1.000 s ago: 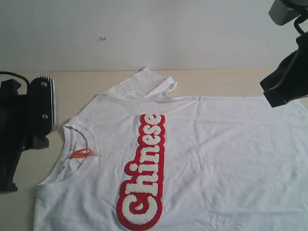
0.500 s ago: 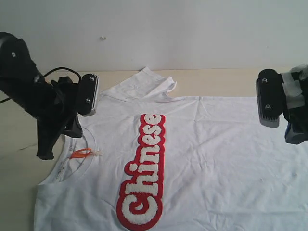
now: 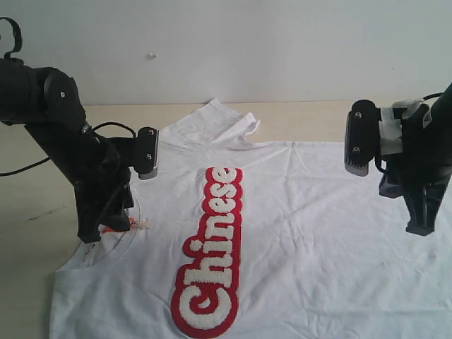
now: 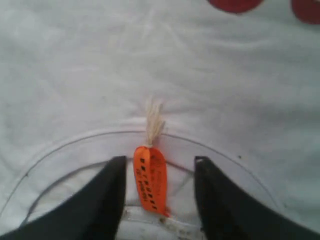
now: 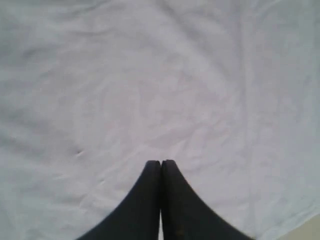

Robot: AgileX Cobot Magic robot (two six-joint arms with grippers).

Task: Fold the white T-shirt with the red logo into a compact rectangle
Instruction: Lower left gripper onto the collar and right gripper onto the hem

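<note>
The white T-shirt (image 3: 318,233) lies flat and face up, collar to the left, with the red logo (image 3: 212,254) running down its chest. My left gripper (image 3: 90,236) hangs over the collar. In the left wrist view this gripper (image 4: 160,161) is open, with the orange tag loop (image 4: 150,182) lying between its fingers and the collar rim (image 4: 75,142) curving past; bits of the logo (image 4: 232,4) show beyond. My right gripper (image 3: 417,227) hovers over the shirt's lower body at the right. Its fingers (image 5: 161,164) are pressed together with nothing between them, above plain white cloth (image 5: 150,80).
The shirt rests on a pale wooden table (image 3: 311,113) against a white wall (image 3: 247,49). One sleeve (image 3: 219,123) lies bunched at the back edge of the shirt. Bare tabletop (image 3: 28,282) shows left of the collar.
Both arms have swung in over the shirt and lowered: the left from the table's left side onto the collar, the right from the upper right corner to over the shirt's body.
</note>
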